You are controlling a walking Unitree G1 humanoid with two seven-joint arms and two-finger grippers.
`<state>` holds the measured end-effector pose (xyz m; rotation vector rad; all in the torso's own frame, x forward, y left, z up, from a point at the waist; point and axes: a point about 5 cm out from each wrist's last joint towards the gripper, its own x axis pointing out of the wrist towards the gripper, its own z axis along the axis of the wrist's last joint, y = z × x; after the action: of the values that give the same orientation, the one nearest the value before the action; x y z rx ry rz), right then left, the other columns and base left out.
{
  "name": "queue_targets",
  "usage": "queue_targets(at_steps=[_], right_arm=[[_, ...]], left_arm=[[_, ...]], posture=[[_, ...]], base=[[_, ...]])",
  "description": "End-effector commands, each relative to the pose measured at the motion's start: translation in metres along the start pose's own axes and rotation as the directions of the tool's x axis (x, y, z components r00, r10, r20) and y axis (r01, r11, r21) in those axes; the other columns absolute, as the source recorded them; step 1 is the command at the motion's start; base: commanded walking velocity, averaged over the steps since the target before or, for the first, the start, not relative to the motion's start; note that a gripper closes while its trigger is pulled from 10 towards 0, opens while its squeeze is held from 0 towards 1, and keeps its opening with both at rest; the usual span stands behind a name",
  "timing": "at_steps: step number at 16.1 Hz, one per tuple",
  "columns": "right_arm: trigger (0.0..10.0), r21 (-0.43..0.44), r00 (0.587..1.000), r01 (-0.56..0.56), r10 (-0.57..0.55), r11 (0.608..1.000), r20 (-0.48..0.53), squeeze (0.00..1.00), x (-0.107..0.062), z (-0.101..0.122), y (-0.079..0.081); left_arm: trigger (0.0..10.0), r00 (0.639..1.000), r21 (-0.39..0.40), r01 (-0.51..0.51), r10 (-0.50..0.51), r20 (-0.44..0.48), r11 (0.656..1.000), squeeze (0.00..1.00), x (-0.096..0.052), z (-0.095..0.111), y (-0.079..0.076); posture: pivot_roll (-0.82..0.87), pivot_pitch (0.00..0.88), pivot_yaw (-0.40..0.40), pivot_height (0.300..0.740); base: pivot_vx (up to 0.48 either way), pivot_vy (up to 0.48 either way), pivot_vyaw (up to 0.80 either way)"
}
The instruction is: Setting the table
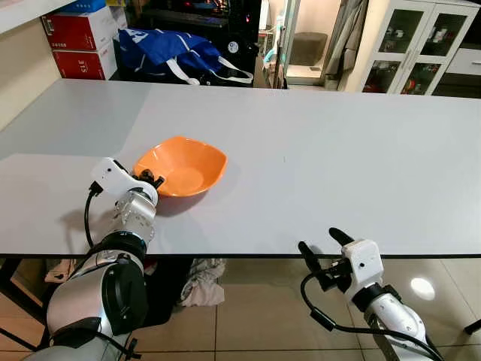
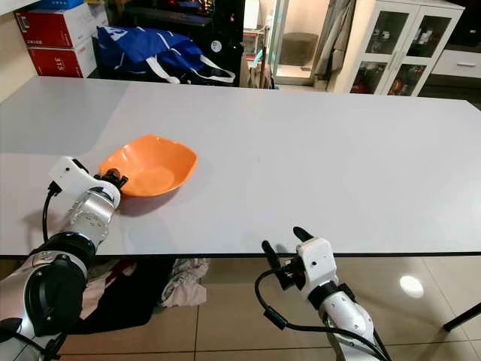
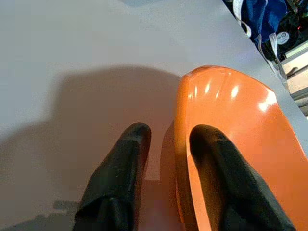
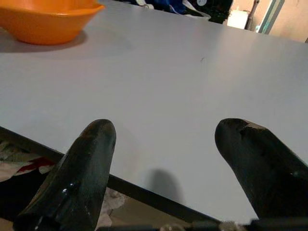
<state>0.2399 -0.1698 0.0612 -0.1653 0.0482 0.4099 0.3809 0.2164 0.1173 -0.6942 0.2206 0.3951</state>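
Bowl: rim straddled by left end effector, barely pinched; slipping or tipping is risked. Right end effector held wide, idle.

We see a wide, pale grey table with a dark front edge, its top smooth and faintly glossy. One orange bowl sits upright directly on it, toward the table's left end and near its front edge, casting a soft shadow on the top beside the bowl's near rim
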Motion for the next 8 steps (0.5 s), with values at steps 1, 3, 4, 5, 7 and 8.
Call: queue_targets(at_steps=[1,3,4,5,7,8], right_arm=[[10.0,0.001,1.000,0.010,-0.010,1.000,0.025,0.00,0.001,0.006,-0.003],[10.0,0.001,1.000,0.009,-0.009,1.000,0.024,0.00,0.001,0.006,-0.003],[10.0,0.002,1.000,0.008,-0.008,1.000,0.022,0.00,0.002,0.005,-0.003],[10.0,0.003,1.000,0.005,-0.005,1.000,0.021,0.00,0.002,0.005,-0.002],[10.0,0.004,1.000,-0.002,0.001,1.000,0.021,0.00,0.003,0.004,-0.002],[10.0,0.004,1.000,-0.003,0.002,1.000,0.020,0.00,0.004,0.004,-0.001]], left_arm=[[10.0,1.000,0.014,-0.020,0.020,0.005,1.000,1.00,0.000,0.002,0.002],[10.0,1.000,0.029,-0.014,0.013,0.023,0.999,1.00,0.000,0.008,0.002],[10.0,1.000,0.024,-0.009,0.008,0.030,1.000,1.00,0.000,0.010,0.002],[10.0,0.999,0.019,0.005,-0.006,0.042,1.000,1.00,0.000,0.013,-0.002],[10.0,0.999,0.026,0.036,-0.037,0.034,0.999,1.00,-0.001,0.011,-0.010],[10.0,0.999,0.030,0.044,-0.045,0.029,0.999,1.00,-0.002,0.007,-0.012]], posture=[[-0.09,0.000,-0.031,0.736],[-0.09,0.000,-0.027,0.736],[-0.07,0.000,-0.028,0.736],[-0.07,0.000,-0.029,0.736],[-0.06,0.000,-0.028,0.736],[-0.06,0.000,-0.026,0.736]], base=[[0.000,0.000,0.00],[0.000,0.000,0.00],[0.000,0.000,0.00],[0.000,0.000,0.00],[0.000,0.000,0.00],[0.000,0.000,0.00]])
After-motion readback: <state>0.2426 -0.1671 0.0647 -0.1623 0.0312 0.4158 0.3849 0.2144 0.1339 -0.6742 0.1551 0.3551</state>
